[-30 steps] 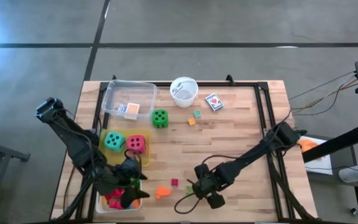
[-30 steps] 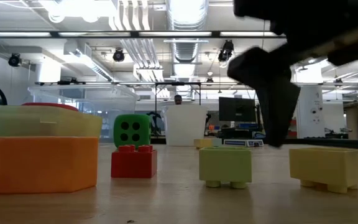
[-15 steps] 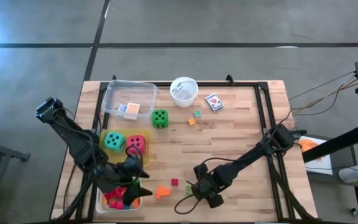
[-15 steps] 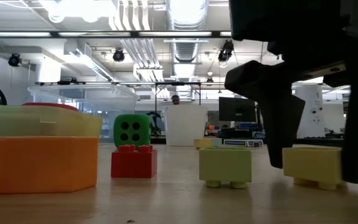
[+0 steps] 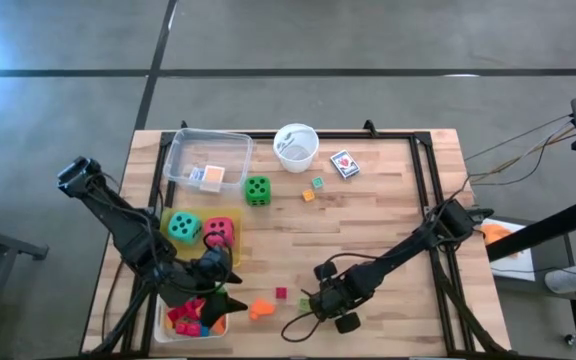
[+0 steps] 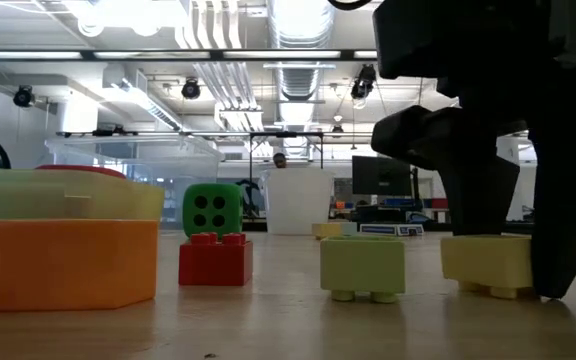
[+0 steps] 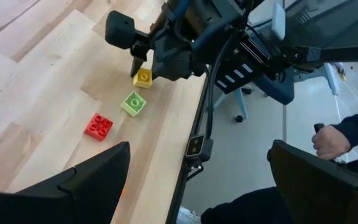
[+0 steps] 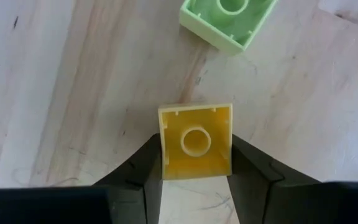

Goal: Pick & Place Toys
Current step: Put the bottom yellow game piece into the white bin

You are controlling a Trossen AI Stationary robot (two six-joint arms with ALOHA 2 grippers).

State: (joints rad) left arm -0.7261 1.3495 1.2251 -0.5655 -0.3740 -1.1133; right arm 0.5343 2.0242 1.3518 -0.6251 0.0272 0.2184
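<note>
Right pincer [image 8: 195,163] is down at the near edge of the wooden surface [image 5: 388,215], its two dark fingers [image 8: 143,167] pressed against opposite sides of a small yellow plastic block [image 8: 195,140], which sits hollow side up on the wood. In the low view that block [image 6: 486,264] rests on the surface between the fingers. A pale green plastic block [image 6: 362,264] lies just beside it, and a small red plastic block [image 6: 215,260] lies further along. Left pincer [image 5: 211,300] hangs spread wide and holding nothing over the white tray [image 5: 161,320] of mixed bright blocks. Green foam die [image 5: 257,189] sits mid-surface beside the clear tray [image 5: 181,150].
</note>
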